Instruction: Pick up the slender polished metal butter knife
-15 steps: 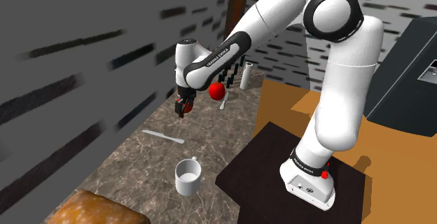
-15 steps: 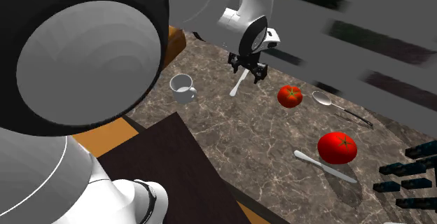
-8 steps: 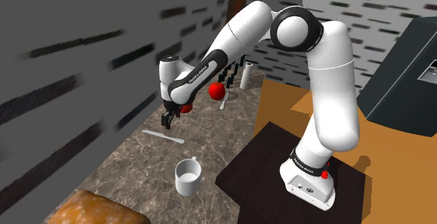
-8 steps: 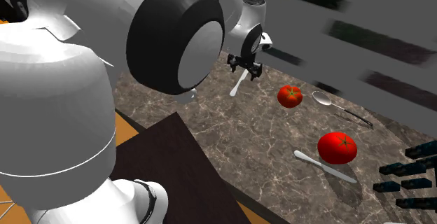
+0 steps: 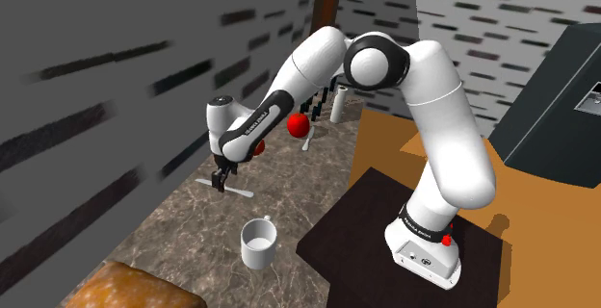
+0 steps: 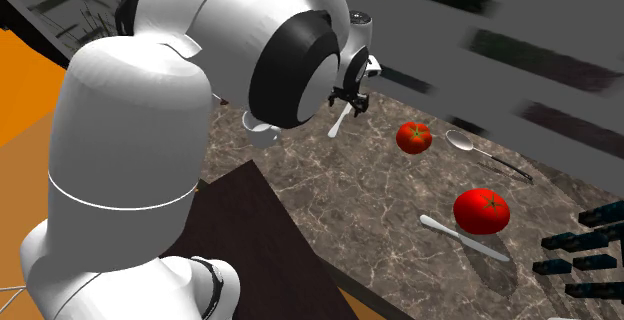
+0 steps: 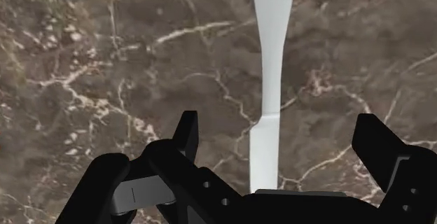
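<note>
The butter knife (image 5: 229, 189) is a slim pale-grey piece lying flat on the dark marble counter (image 5: 183, 224). My gripper (image 5: 221, 179) hangs just above its middle, pointing down. In the wrist view the knife (image 7: 269, 68) runs lengthwise through the gap of the gripper (image 7: 280, 142). The two black fingers (image 7: 187, 135) stand wide apart on either side and do not touch it. In the second exterior view the gripper (image 6: 349, 99) sits over the knife (image 6: 340, 124), with the arm covering much of the picture's left.
A white mug (image 5: 257, 243) stands near the stand side of the knife. Two red tomatoes (image 6: 414, 136) (image 6: 481, 210), a spoon (image 6: 487, 154) and a second pale knife (image 6: 463, 237) lie farther along the counter. A brown loaf-like thing (image 5: 125, 287) sits at the near end, and a grey wall borders the counter.
The arm has swung to the shoulder view's left and down, from beside the tomato to just above the knife. The fingers remain apart.
</note>
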`<state>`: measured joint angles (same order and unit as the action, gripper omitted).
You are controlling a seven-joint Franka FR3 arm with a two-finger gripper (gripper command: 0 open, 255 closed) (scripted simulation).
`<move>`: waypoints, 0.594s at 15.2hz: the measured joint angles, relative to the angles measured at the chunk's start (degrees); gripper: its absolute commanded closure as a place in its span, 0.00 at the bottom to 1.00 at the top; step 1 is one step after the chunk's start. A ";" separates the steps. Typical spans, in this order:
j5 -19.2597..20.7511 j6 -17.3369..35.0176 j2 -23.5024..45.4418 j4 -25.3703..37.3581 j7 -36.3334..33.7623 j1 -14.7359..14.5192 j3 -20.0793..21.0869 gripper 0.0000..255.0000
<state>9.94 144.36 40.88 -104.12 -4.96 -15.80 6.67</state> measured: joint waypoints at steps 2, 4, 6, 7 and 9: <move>0.19 0.91 1.40 0.48 -0.04 -0.07 -0.21 0.00; 0.35 1.61 2.68 1.06 -0.18 -0.24 -0.38 0.00; 0.40 1.83 3.08 1.25 -0.23 -0.30 -0.44 1.00; 0.40 1.87 3.15 1.29 -0.23 -0.32 -0.44 1.00; 0.39 1.89 3.13 1.34 -0.22 -0.39 -0.32 1.00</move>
<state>10.33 146.25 44.01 -102.79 -5.18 -16.19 6.35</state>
